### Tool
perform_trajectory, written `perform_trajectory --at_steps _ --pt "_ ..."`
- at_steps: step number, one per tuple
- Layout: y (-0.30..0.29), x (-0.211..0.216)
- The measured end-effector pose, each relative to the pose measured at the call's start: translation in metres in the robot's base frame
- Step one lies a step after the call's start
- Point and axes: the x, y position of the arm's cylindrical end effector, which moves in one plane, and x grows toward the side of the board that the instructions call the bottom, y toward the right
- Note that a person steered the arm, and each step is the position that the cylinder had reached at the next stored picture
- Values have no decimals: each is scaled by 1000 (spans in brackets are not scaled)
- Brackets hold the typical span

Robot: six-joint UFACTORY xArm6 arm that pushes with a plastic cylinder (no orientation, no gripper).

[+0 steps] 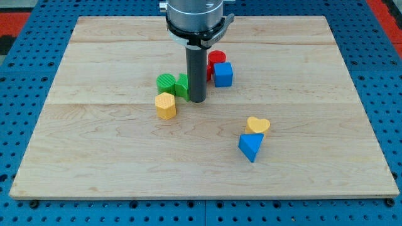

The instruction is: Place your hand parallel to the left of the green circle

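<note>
The green circle (165,81) lies left of the board's middle. A second green block (181,86) touches its right side; its shape is partly hidden by the rod. My tip (197,100) rests on the board just right of that second green block, so it is to the right of the green circle. A yellow hexagon block (166,105) sits directly below the green circle. A red block (216,61) and a blue cube (222,74) lie just right of the rod.
A yellow heart (258,125) and a blue triangle (250,147) lie together at the lower right. The wooden board (94,157) lies on a blue pegboard surface (19,94).
</note>
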Motion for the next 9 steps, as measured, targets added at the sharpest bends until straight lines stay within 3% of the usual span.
perform_trajectory --at_steps 2,6,7,9 --pt "0 -4" --pt "0 85" --pt "-25 106" --pt "-148 97"
